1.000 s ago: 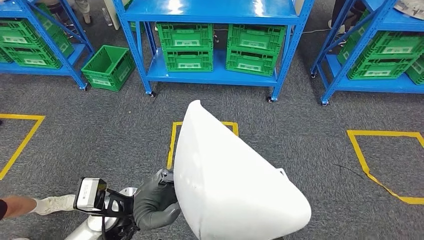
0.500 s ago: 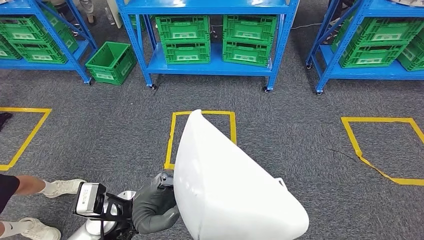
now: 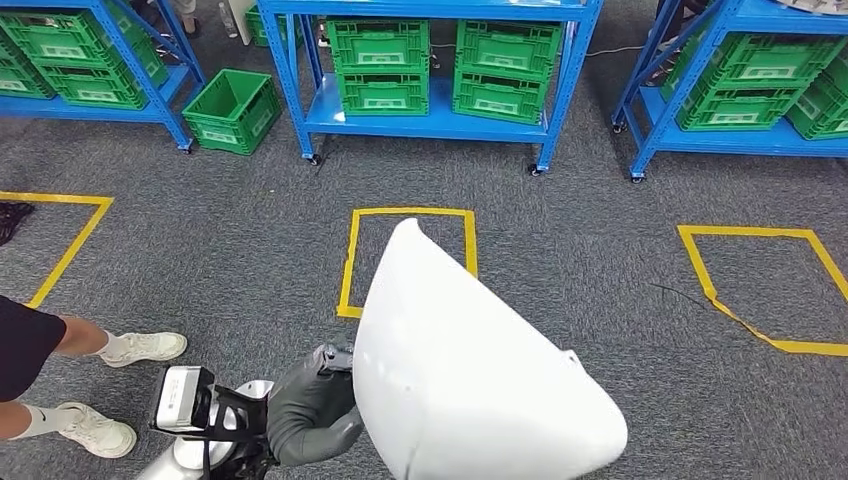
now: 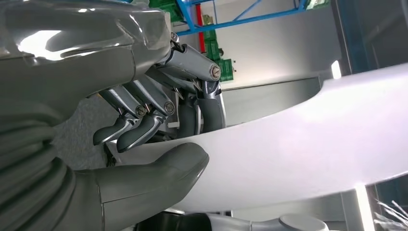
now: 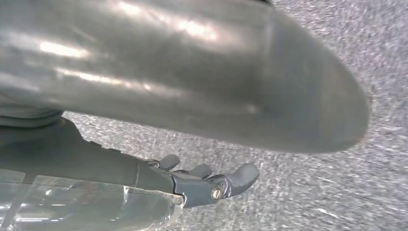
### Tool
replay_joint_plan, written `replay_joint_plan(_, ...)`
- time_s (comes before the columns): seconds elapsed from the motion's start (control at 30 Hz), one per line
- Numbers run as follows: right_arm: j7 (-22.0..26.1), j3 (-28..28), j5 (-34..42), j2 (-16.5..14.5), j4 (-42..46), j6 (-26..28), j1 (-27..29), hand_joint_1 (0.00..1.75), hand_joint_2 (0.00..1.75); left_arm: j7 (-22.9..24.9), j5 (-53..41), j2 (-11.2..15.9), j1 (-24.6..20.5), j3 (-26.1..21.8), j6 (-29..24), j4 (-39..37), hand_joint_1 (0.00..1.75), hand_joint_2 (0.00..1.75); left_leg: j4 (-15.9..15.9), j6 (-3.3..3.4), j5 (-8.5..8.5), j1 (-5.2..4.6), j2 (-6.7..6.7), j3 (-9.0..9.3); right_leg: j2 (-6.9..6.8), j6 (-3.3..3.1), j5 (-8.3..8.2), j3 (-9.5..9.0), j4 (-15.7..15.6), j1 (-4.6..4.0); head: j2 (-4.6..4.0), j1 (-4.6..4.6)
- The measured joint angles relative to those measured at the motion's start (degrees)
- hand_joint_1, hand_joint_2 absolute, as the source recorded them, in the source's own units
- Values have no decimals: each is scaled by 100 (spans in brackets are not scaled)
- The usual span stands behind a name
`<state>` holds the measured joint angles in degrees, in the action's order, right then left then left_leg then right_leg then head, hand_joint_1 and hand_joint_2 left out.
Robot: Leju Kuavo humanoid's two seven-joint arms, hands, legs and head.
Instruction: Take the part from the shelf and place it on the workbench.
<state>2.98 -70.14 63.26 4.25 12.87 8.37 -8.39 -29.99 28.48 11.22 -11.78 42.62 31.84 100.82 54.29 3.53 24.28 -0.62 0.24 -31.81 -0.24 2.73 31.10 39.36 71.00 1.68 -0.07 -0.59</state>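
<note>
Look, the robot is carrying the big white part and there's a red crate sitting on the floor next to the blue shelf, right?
Nearly. The crate on the floor is green, not red, as the head view shows. The rest holds: it sits on the grey carpet beside the blue shelf, and the robot's left hand grips the big white part.

Our left hand (image 3: 310, 415) sits low and near us, gripping the edge of the part (image 3: 470, 370), which spreads to the hand's right and ahead of it. Just beyond the part lies a taped square (image 3: 410, 255) on the floor (image 3: 230, 260). Far ahead of the hand stands a shelf (image 3: 430, 115) with crates (image 3: 440, 65) on it. To the hand's left are a person's feet (image 3: 120, 385).
</note>
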Motion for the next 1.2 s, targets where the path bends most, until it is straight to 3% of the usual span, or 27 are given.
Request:
replay_joint_plan(0.07,-1,1,-7,10,0,-1,-9,0,0,-1,-3,-1,0,-1,-7,-1,175,175,136,-38,-21,0,0,-149,0,79,-154,-552,-801,15,0,2)
replay_joint_plan(0.13,-7,1,-42,13,0,1,-13,0,0,-2,-9,-1,-1,-1,-14,-1,175,175,285,-93,-17,-15,2,-282,17,35,-230,-848,-1305,7,0,-13)
replay_joint_plan(0.27,-38,0,-133,7,0,16,-8,0,0,-4,-18,11,6,0,-38,-1,175,175,401,-215,-14,20,-8,-381,20,-146,-315,-829,-1342,-1,0,-29)
replay_joint_plan(0.33,-40,0,-153,3,0,19,-14,0,0,-4,-18,23,2,0,-43,-1,175,175,806,-294,274,54,-18,-536,0,-207,-359,-810,-1352,27,0,-41)
replay_joint_plan(0.4,-43,0,-170,-3,0,20,-9,0,0,-4,-18,34,1,3,-44,-4,175,175,1562,-369,691,91,-23,-834,-30,-233,-389,-766,-1349,17,0,-48)
replay_joint_plan(0.43,-45,0,-177,-7,0,20,-5,0,0,-4,-18,38,2,5,-44,-8,175,175,1862,-389,813,106,-22,-945,-53,-234,-404,-743,-1347,11,0,-48)
replay_joint_plan(0.47,-47,0,-184,-8,0,20,-1,0,0,-4,-18,41,2,7,-44,-12,175,175,1970,-393,831,116,-21,-960,-81,-232,-416,-725,-1346,6,0,-48)
replay_joint_plan(0.5,-49,0,-190,-10,0,20,0,0,0,-4,-17,43,1,7,-44,-15,175,175,1836,-382,742,120,-12,-849,-111,-226,-426,-715,-1346,2,0,-49)
replay_joint_plan(0.57,-56,0,-205,-21,1,19,-3,0,0,-4,-14,45,-14,7,-44,-13,175,175,1058,-308,439,102,94,-371,-177,-211,-436,-719,-1349,-8,0,-48)
replay_joint_plan(0.63,-66,0,-225,-38,1,19,-6,0,0,-5,-2,43,-41,11,-54,-10,175,175,438,-216,290,46,242,-25,-253,-182,-451,-721,-1352,-34,0,-46)
replay_joint_plan(0.67,-73,0,-234,-47,2,19,-6,0,0,-7,5,44,-52,14,-62,-8,175,175,318,-177,285,15,279,24,-297,-164,-460,-718,-1355,-38,0,-45)
replay_joint_plan(0.73,-81,0,-251,-63,2,20,-13,0,0,-9,18,49,-62,17,-75,-5,175,175,270,-109,246,-13,192,4,-381,-113,-483,-719,-1384,-38,0,-47)
replay_joint_plan(0.8,-84,0,-263,-65,3,19,-30,0,0,-9,19,48,-74,22,-77,1,175,175,152,-50,145,5,99,25,-313,-85,-411,-652,-1284,-38,0,-40)
replay_joint_plan(0.83,-84,0,-273,-58,4,19,-36,0,0,-9,21,44,-84,26,-78,4,175,175,98,-25,96,19,55,31,-227,-99,-295,-549,-1080,-35,0,-30)
replay_joint_plan(0.9,-85,0,-295,-40,7,16,-34,0,0,-9,19,37,-98,40,-79,-4,175,175,74,6,47,19,-43,-8,-65,-152,36,-208,-355,-27,0,-12)
replay_joint_plan(0.97,-86,0,-320,-28,7,9,-26,0,0,-9,-4,38,-93,62,-88,-15,175,175,90,8,24,3,-162,-55,-22,-131,197,33,172,-26,0,-7)
replay_joint_plan(1.0,-87,0,-335,-24,7,4,-26,0,0,-9,-18,40,-92,72,-101,-19,175,175,111,4,18,2,-226,-75,-12,-85,142,-4,119,-23,0,-6)
replay_joint_plan(1.03,-87,0,-352,-21,7,2,-29,0,0,-9,-31,42,-91,81,-118,-20,175,175,144,-9,21,6,-290,-92,4,-27,13,-149,-149,-16,0,-6)
replay_joint_plan(1.1,-91,0,-392,-18,7,-2,-37,0,0,-16,-44,48,-90,90,-153,-21,175,175,257,-57,53,5,-411,-159,147,44,-237,-540,-912,10,0,0)
replay_joint_plan(1.13,-93,0,-409,-20,7,-3,-44,0,0,-21,-55,51,-87,95,-166,-21,175,175,318,-86,69,-2,-459,-206,207,30,-297,-653,-1139,17,0,0)
replay_joint_plan(1.2,-105,0,-433,-28,7,-7,-55,0,0,-33,-76,68,-73,101,-181,-21,175,175,387,-137,75,-14,-533,-291,235,-45,-311,-686,-1219,-4,0,-3)
